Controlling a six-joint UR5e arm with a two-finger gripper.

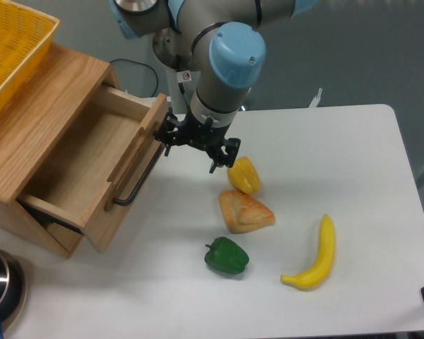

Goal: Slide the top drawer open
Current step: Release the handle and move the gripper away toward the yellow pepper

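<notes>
Oak boards are showing inside the top drawer, which is standing well out of its cabinet at the left of the scene, its bare floor fully visible. The long black handle is running along the front panel, facing right toward the toy foods. By the look of it the pull is as good as done, since the drawer is projecting far past the cabinet face.

The gripper is hanging just right of the drawer's far corner, apart from the handle, its dark fingers spread and grasping nothing; it is sitting high above and to the left of a yellow pepper, which I judge to be incidental.

Nearer the camera a pastry, a green pepper and a banana are lying loosely on the white table. A yellow mesh basket is resting on the cabinet top, and a metal pot is peeking in at the near left. Grey wall is filling the background.
</notes>
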